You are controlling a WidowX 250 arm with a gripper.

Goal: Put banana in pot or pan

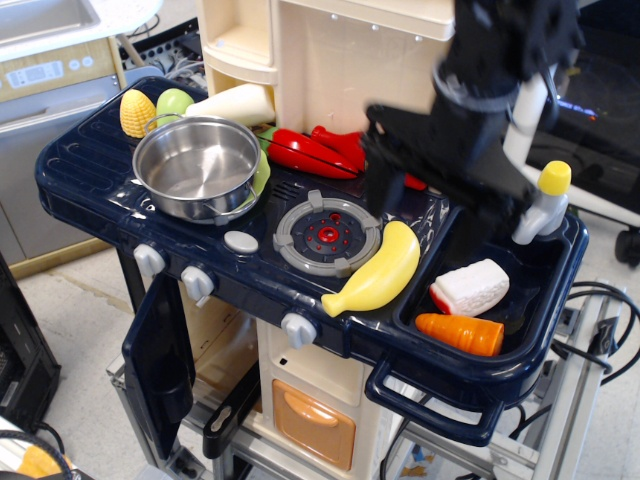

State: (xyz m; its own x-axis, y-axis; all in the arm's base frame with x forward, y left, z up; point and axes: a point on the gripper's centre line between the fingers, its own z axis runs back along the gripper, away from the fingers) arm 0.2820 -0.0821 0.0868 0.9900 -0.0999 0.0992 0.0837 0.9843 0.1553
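Note:
The yellow banana lies on the dark blue toy counter, between the grey burner and the sink. The shiny steel pot stands empty at the counter's left end. My black gripper is blurred with motion. It hangs open and empty just above and to the right of the banana, apart from it. Its left finger is over the burner's far edge. Its right finger is over the sink's left part, toward the back.
A corn cob, a green ball and a white vegetable lie behind the pot. Red toys lie along the cream back wall. The sink holds a cake slice and a carrot. A faucet stands at its back.

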